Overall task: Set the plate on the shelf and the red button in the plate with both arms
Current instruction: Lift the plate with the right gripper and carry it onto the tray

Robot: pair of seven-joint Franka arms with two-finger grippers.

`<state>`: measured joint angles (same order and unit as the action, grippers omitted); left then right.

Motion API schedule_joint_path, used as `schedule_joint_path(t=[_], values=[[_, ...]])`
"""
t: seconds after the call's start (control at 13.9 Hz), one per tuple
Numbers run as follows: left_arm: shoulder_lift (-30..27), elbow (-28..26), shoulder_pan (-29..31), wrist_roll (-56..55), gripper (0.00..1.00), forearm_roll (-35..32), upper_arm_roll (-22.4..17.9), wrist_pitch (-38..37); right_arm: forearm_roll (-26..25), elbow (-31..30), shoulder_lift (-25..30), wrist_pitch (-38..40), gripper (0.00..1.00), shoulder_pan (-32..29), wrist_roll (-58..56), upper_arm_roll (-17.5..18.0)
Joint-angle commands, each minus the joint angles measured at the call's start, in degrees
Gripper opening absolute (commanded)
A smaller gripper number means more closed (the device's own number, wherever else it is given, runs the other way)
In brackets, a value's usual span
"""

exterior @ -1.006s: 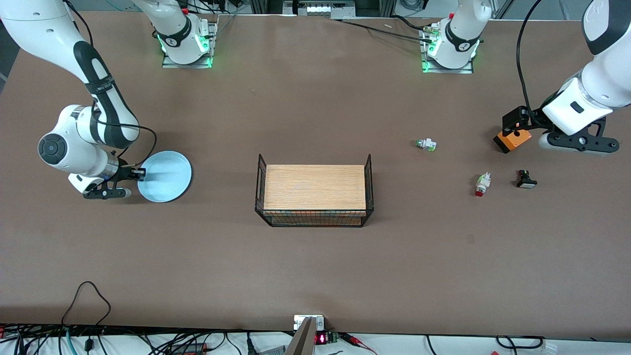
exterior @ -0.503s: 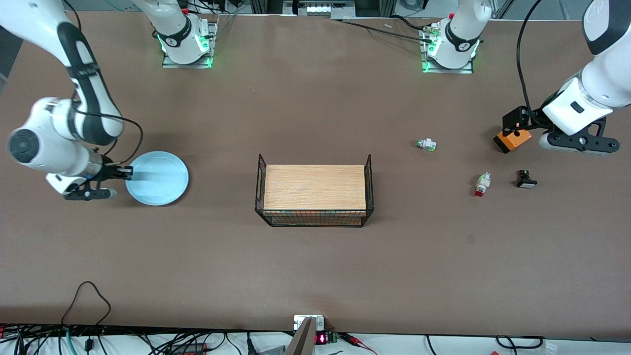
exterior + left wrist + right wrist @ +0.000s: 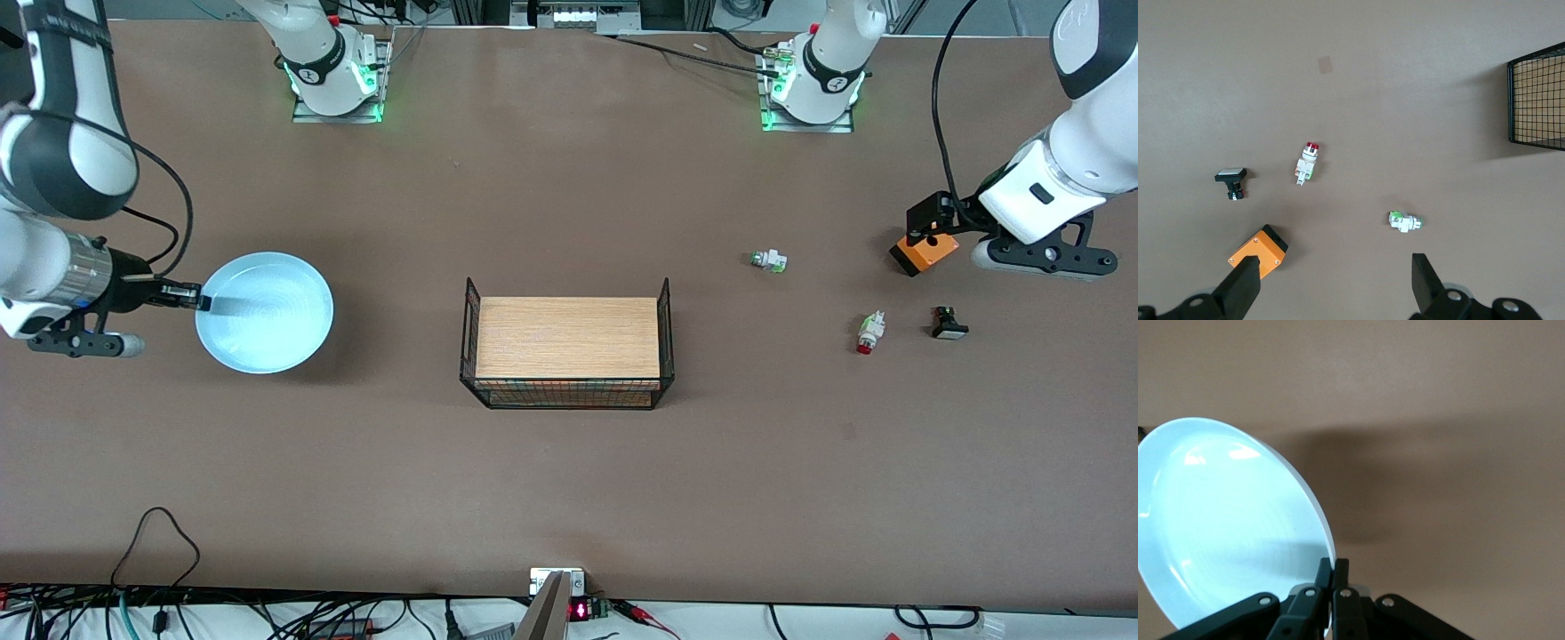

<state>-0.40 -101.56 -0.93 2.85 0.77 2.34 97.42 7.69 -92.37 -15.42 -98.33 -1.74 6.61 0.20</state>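
Note:
The pale blue plate (image 3: 264, 311) hangs tilted above the table at the right arm's end, casting a shadow on the table. My right gripper (image 3: 200, 300) is shut on its rim; the right wrist view shows the plate (image 3: 1225, 520) pinched at its edge by the right gripper (image 3: 1332, 568). The red button (image 3: 869, 332) lies on its side on the table toward the left arm's end, and it also shows in the left wrist view as the red button (image 3: 1307, 162). My left gripper (image 3: 1045, 258) hovers open and empty over the table beside an orange box, seen as the left gripper (image 3: 1335, 267).
A wire basket (image 3: 468, 338) with a wooden board stands mid-table. A green-capped button (image 3: 769, 260), a black button with a white cap (image 3: 948, 324) and an orange box (image 3: 925, 252) lie around the red button. Cables run along the table's near edge.
The right gripper has carried the plate up off the table and toward the right arm's end, and the plate now looks larger and tilted. The left arm has not moved.

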Motion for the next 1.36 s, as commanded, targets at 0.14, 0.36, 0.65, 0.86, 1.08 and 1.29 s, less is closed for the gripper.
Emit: schedule_joint_path(t=[0.14, 0.36, 0.65, 0.86, 1.08, 1.29], values=[[0.58, 1.45, 0.31, 1.37, 1.00, -0.86, 0.12, -0.65, 6.28, 10.18, -1.19, 9.90, 0.00, 7.61, 23.05, -0.02], [0.58, 1.45, 0.31, 1.37, 1.00, -0.86, 0.12, -0.65, 6.29, 11.60, -1.19, 10.00, 0.00, 15.08, 38.25, -0.11], [0.58, 1.45, 0.31, 1.37, 1.00, -0.86, 0.12, -0.65, 8.56, 12.30, -2.41, 7.99, 0.00, 22.56, 55.67, -0.11], [0.58, 1.45, 0.31, 1.37, 1.00, -0.86, 0.04, -0.65, 10.24, 12.39, -3.56, 1.85, 0.00, 26.52, 64.83, -0.11], [0.58, 1.45, 0.22, 1.37, 1.00, -0.86, 0.12, -0.65, 10.94, 12.39, -5.40, -2.73, 0.00, 29.59, 70.45, -0.11], [0.58, 1.45, 0.31, 1.37, 1.00, -0.86, 0.04, -0.65, 11.03, 12.22, -7.68, -7.83, 0.00, 32.85, 76.61, -0.02]])
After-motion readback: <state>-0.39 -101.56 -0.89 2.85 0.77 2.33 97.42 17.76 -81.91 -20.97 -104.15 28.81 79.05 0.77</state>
